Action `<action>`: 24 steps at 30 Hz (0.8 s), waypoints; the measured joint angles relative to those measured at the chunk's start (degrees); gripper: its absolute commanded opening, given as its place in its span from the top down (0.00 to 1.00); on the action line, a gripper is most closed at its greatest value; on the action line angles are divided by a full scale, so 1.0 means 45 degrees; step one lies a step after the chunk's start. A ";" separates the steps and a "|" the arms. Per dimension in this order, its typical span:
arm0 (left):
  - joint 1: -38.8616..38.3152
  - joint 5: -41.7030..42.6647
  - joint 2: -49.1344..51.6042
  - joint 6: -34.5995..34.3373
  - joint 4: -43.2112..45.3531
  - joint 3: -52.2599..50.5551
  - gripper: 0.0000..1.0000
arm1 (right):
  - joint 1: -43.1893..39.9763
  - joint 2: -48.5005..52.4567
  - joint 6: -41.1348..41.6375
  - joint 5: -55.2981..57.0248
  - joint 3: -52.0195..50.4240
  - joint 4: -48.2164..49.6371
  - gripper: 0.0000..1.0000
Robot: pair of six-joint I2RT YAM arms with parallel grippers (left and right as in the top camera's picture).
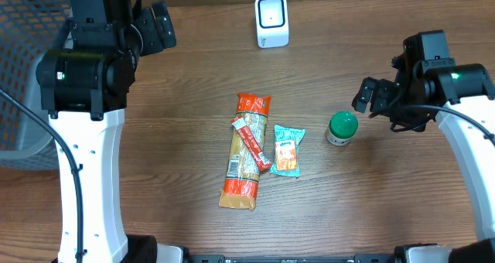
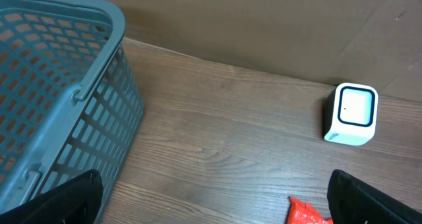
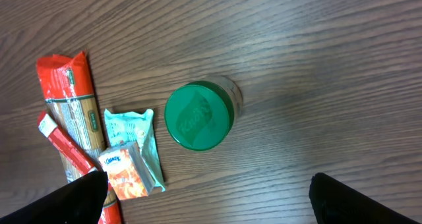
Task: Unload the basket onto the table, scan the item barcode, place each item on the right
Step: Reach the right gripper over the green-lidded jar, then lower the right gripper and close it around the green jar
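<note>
My right hand (image 1: 369, 97) is spread wide and empty, just beside the green-lidded jar (image 1: 342, 127), which stands upright on the counter (image 1: 387, 201). My left hand (image 1: 164, 27) is wide open too, holding nothing, between the basket (image 2: 59, 85) and the white scanner (image 1: 271, 21). The pasta packet (image 1: 246, 151) lies mid-counter.

You see a brown wood-grain table (image 1: 371, 209) filling the overhead view. In the left wrist view, a plain tan wall panel (image 2: 264, 26) rises behind its far edge. A grey-blue slotted basket (image 2: 59, 66) stands at the table's left side. The light is soft and even, with faint shadows.
</note>
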 measured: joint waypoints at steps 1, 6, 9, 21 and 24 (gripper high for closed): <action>0.0000 0.0000 0.0000 0.0000 0.0000 0.0000 0.00 | 0.0000 0.0092 0.0053 0.0000 0.0000 -0.0015 0.00; 0.0000 0.0000 0.0000 0.0000 0.0000 0.0000 0.00 | 0.0000 0.0709 0.0301 0.0049 -0.0194 0.0107 0.00; 0.0000 0.0000 0.0000 0.0000 0.0000 0.0000 0.00 | 0.0000 0.0840 0.0510 0.0112 -0.0670 0.0466 0.00; 0.0000 0.0000 0.0000 0.0000 0.0000 0.0000 0.00 | 0.0695 0.0933 0.1195 0.0719 -0.1564 0.1753 0.00; 0.0000 0.0000 0.0000 0.0000 0.0000 0.0000 0.00 | 0.1059 0.0937 0.1540 0.0976 -0.1554 0.1666 0.00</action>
